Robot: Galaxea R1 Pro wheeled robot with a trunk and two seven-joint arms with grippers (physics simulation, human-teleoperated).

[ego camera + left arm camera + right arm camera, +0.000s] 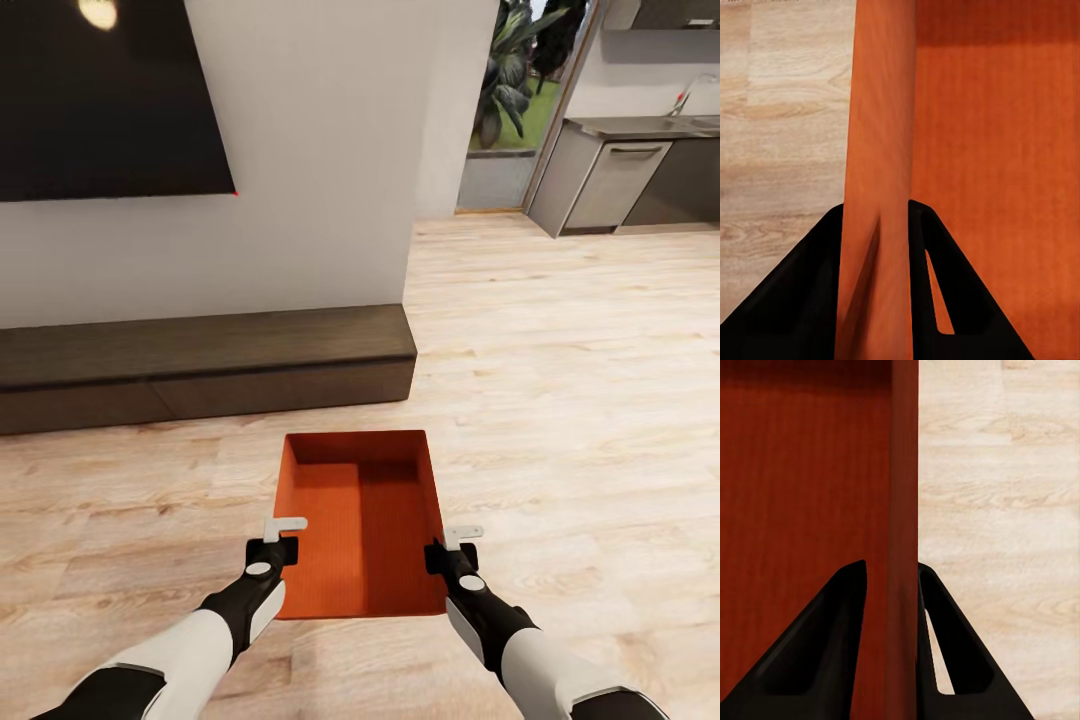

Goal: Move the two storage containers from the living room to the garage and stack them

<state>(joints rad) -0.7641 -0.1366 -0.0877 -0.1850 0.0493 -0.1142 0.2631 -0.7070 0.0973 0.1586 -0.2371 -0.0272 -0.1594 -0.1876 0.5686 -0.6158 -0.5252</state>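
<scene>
An orange-red storage container (pixel 362 520) sat low in the middle of the head view, at about six o'clock from the frame's centre, open side up, its long axis running away from the robot toward the low dark-brown cabinet (pixel 200 365) at nine o'clock. Both arms reached to its near end, one on each long wall.

The left gripper (pixel 283 545) was closed on the container's left wall near the near corner. In the left wrist view its two black fingers (pixel 802 292) stood one on either side of the thin wall, one outside over the pale wood-plank floor (pixel 780 120), the other inside above the textured bottom, both pressed against the wall.

The right gripper (pixel 441 552) stood astride the opposite wall — in the right wrist view one dark finger (pixel 817 652) lay inside the bin and the other outside over the floor (pixel 1005 495), the wall between them, with a gap between it and the inner finger.

Whether the bin rested on the planks or hung just clear of them could not be told.

Behind the cabinet rose a white wall carrying a black TV (pixel 105 95) at ten o'clock. At one to two o'clock the room opened onto grey kitchen cabinets (pixel 610 180) and a glazed doorway with green plants (pixel 515 70) beyond — all well apart from the container.
</scene>
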